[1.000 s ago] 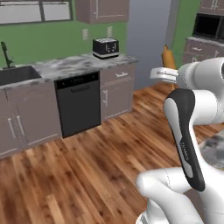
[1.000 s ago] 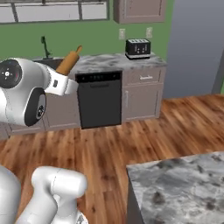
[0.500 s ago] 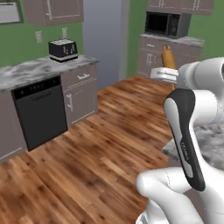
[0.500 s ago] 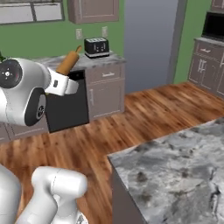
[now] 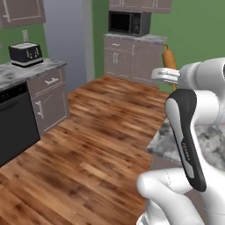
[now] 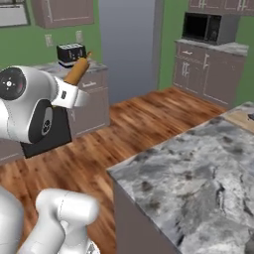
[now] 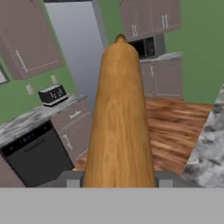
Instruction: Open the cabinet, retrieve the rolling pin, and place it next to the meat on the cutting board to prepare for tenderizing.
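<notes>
Clamped in the pincer [image 7: 119,183], the pin [image 7: 119,118] juts up the frame's centre, so it could slip or clip the table [image 6: 198,168] edge before reaching the board [image 6: 241,117] at right.

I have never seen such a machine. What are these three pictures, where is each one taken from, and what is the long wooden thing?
This is a rendered kitchen with a white robot arm on a driving base. Two pictures come from cameras on the base, behind the arm to its left and right. The third looks along the hand. The gripper holds a rolling pin, which points away from the camera; it also shows in the right base view. Nearby is a grey stone counter with a cutting board at its far edge. A toaster and a microwave stand further off.
</notes>
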Motion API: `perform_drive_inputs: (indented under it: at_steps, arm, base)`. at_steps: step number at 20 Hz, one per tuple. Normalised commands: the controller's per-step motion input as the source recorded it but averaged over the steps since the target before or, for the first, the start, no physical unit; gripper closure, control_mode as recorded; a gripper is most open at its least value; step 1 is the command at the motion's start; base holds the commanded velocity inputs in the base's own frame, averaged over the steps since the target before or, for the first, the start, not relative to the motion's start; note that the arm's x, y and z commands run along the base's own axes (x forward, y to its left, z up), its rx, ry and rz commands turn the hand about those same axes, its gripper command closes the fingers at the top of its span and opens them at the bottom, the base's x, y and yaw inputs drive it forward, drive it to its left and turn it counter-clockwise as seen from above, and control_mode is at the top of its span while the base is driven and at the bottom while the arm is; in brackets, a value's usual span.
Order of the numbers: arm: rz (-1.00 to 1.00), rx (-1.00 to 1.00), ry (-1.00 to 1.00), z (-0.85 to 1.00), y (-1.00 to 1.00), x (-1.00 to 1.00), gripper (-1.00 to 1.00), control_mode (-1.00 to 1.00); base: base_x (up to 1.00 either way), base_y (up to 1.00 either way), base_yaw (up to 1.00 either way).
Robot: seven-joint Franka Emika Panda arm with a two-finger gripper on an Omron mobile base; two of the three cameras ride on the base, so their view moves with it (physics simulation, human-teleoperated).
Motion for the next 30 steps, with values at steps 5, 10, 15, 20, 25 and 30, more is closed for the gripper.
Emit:
perform_drive_inputs:
  at_steps: [5,10,15,20,25,30]
  arm:
    - [0.00,0.00,0.00,0.00,0.00,0.00,1.00,1.00]
    - [0.00,0.00,0.00,0.00,0.00,0.00,1.00,1.00]
    - [0.00,0.00,0.00,0.00,0.00,0.00,1.00,1.00]
    - [0.00,0.00,0.00,0.00,0.00,0.00,1.00,1.00]
    - [0.00,0.00,0.00,0.00,0.00,0.00,1.00,1.00]
    - [0.00,0.00,0.00,0.00,0.00,0.00,1.00,1.00]
  base:
    - [0.03,0.28,-0.38]
    - [0.17,0.43,-0.36]
    - [0.27,0.54,-0.35]
    - [0.18,0.53,-0.35]
    - [0.17,0.52,-0.35]
    - [0.17,0.52,-0.36]
